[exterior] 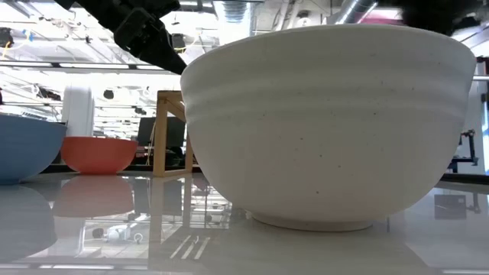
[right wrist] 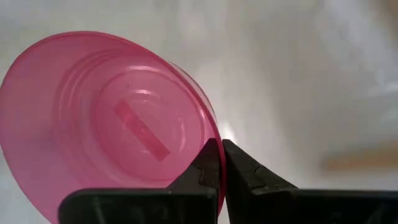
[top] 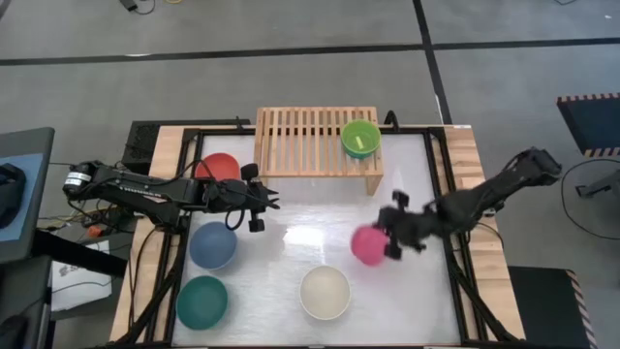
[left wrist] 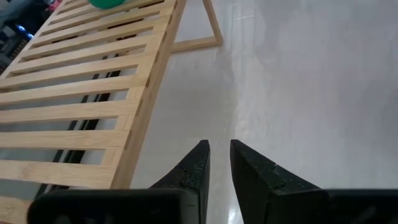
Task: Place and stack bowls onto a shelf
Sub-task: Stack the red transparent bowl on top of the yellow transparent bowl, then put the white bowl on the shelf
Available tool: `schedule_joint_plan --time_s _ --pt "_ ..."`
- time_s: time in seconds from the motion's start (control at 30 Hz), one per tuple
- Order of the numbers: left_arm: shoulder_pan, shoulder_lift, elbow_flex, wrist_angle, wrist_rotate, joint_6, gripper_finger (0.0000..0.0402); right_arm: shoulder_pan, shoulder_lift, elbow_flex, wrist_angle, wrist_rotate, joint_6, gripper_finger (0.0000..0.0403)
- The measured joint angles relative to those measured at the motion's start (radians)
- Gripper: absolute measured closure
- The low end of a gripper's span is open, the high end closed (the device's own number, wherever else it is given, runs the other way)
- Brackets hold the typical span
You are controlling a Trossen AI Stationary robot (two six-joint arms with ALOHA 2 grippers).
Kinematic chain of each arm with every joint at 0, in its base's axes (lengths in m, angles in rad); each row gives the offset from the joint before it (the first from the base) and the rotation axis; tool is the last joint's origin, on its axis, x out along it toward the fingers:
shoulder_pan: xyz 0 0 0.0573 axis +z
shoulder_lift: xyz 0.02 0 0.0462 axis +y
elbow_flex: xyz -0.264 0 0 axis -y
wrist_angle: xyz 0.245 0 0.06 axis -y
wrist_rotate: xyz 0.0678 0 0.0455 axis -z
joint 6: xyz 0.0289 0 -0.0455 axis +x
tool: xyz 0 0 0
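The light-wood shelf (top: 310, 142) stands at the table's far side with a green bowl (top: 360, 138) resting on its right end. On the table sit a red bowl (top: 219, 167), a slate blue bowl (top: 212, 244), a teal bowl (top: 201, 301) and a cream bowl (top: 325, 293). My right gripper (top: 395, 244) is right of centre, shut on a pink bowl (top: 368, 244). My left gripper (top: 260, 206) hovers near the shelf's left leg, its fingers (left wrist: 219, 144) a narrow gap apart with nothing between them. My right gripper pinches the pink bowl's rim (right wrist: 213, 138) between its two fingers, one finger inside the bowl and one outside. The fingers come slanting down from the table's right side. The bowl is tilted, its mouth turned toward the gripper, and looks lifted off the table.
The shelf's slatted top (left wrist: 93, 93) is bare left of the green bowl. Bare table lies between the shelf and the cream bowl (exterior: 328, 122). Cables and a dark box lie beyond the table's left edge.
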Motion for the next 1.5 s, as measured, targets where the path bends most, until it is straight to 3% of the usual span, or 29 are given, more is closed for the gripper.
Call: schedule_joint_plan --time_s 0.3,0.4,0.63,0.83,1.0,1.37,1.5 --pt "0.0 0.0 0.0 -0.002 -0.001 -0.025 0.0352 -0.372 -0.047 0.115 0.347 0.036 -0.367 0.0378" --pt "0.0 0.0 0.0 -0.007 -0.01 -0.037 0.0352 -0.49 -0.037 0.148 0.405 0.036 -0.38 0.0373" --pt "0.0 0.0 0.0 -0.055 -0.057 -0.046 0.0352 -0.728 -0.037 0.19 0.357 0.028 -0.339 0.0358" --pt "0.0 0.0 0.0 -0.056 -0.077 -0.051 0.0352 -0.889 -0.037 0.207 0.292 -0.15 -0.284 0.0355" --pt "0.0 0.0 0.0 -0.056 -0.078 -0.068 0.0352 -0.952 -0.037 0.207 0.262 -0.232 -0.272 0.0334" --pt "0.0 0.0 0.0 -0.053 -0.089 -0.059 0.0352 -0.979 -0.037 0.207 0.23 -0.264 -0.272 0.0213" --pt "0.0 0.0 0.0 -0.054 -0.098 -0.061 0.0352 -0.979 -0.037 0.207 0.226 -0.262 -0.268 0.0192"
